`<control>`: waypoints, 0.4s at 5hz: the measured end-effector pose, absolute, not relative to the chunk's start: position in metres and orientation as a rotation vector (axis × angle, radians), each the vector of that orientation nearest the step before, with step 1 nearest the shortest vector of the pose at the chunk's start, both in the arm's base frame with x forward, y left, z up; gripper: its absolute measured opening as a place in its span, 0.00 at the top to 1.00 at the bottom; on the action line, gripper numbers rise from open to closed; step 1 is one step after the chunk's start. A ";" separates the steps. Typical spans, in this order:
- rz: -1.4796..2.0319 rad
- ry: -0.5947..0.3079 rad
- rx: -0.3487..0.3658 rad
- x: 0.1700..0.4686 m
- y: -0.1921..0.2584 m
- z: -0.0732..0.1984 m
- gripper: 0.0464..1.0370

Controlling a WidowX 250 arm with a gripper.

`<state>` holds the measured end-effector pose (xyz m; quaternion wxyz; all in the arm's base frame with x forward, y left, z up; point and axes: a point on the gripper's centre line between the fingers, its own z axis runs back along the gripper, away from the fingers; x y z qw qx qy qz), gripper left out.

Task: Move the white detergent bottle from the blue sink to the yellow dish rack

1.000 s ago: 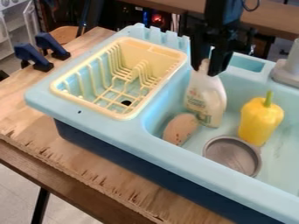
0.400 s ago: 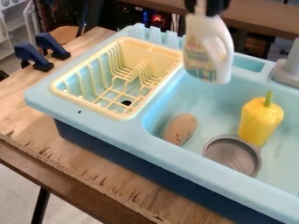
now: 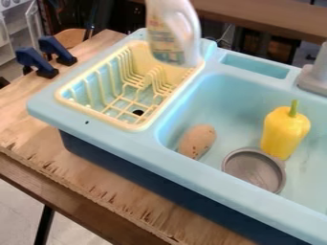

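White bottle (image 3: 167,40) is hanging over the yellow rack's (image 3: 96,114) far end | gripper: cannot tell whether clenched or released | bottle is looking light, stiff, smooth — probably slippery when wet — its side handle seemingly offering surest hold

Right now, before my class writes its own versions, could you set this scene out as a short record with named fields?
Raised item: white bottle with a label, nearly upright, above the far end of the rack
Rack: pale yellow dish rack, left of the basin
Basin: light blue sink
Basin contents: brown potato-like item, round grey dish, yellow pepper with green stem
Fixture: grey faucet, right edge of view
Support: wooden table
Beyond rack: two blue clamps
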<state>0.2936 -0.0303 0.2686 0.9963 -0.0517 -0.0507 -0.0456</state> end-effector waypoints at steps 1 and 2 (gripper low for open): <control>-0.064 -0.068 -0.088 0.290 -0.009 0.262 0.65; -0.041 -0.033 -0.087 0.286 0.009 0.249 0.65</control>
